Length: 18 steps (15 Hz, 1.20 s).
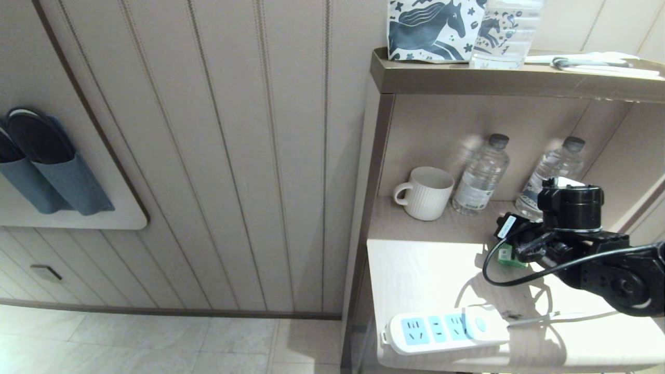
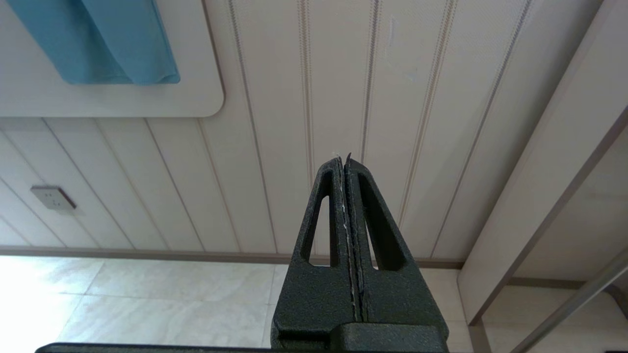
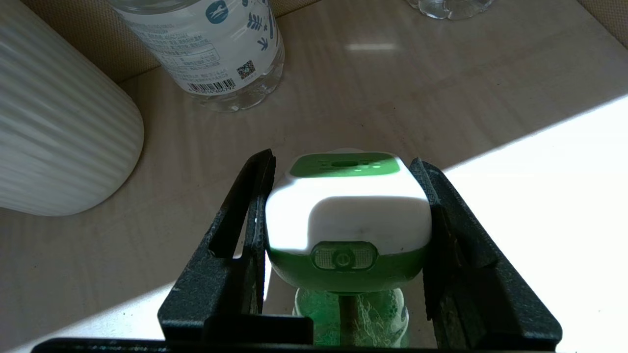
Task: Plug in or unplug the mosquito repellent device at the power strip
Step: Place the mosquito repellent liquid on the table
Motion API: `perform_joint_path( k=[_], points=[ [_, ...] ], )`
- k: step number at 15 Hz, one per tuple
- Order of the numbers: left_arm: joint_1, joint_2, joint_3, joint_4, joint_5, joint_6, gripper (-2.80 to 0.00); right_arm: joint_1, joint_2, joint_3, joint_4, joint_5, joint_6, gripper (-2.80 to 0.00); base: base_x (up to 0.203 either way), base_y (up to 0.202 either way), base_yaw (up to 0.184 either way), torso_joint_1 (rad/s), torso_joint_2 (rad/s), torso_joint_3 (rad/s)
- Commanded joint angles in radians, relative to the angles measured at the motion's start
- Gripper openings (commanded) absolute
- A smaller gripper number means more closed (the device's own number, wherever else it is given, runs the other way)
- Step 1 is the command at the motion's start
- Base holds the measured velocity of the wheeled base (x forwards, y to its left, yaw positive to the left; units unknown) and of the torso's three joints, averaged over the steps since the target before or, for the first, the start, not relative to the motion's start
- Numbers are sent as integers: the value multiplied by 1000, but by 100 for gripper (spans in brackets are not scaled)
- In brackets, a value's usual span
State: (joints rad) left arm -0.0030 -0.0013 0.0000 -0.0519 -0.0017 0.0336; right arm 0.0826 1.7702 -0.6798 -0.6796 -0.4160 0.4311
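The mosquito repellent device has a white and green rounded head over a translucent green bottle. My right gripper is shut on that head, one black finger pressed against each side. In the head view only a bit of the green device shows under the right gripper, over the middle of the light tabletop. The power strip lies flat at the table's front edge, its three blue socket faces bare, apart from the device. My left gripper is shut on nothing, off by the wall.
A white ribbed mug and two clear water bottles stand at the back of the shelf, close beyond the device. The strip's white cord runs right. An upper shelf overhangs the nook. Slippers hang on the wall.
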Motion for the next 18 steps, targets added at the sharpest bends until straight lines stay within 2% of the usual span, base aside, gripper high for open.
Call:
perform_joint_path(
  k=[1, 18],
  points=[
    [0, 1, 0, 0, 0, 0, -280, 0, 0, 0, -3, -3, 2, -280, 0, 0, 0, 0, 0, 0],
    [0, 1, 0, 0, 0, 0, -280, 0, -8, 11, -11, -1, -2, -280, 0, 0, 0, 0, 0, 0]
  ],
)
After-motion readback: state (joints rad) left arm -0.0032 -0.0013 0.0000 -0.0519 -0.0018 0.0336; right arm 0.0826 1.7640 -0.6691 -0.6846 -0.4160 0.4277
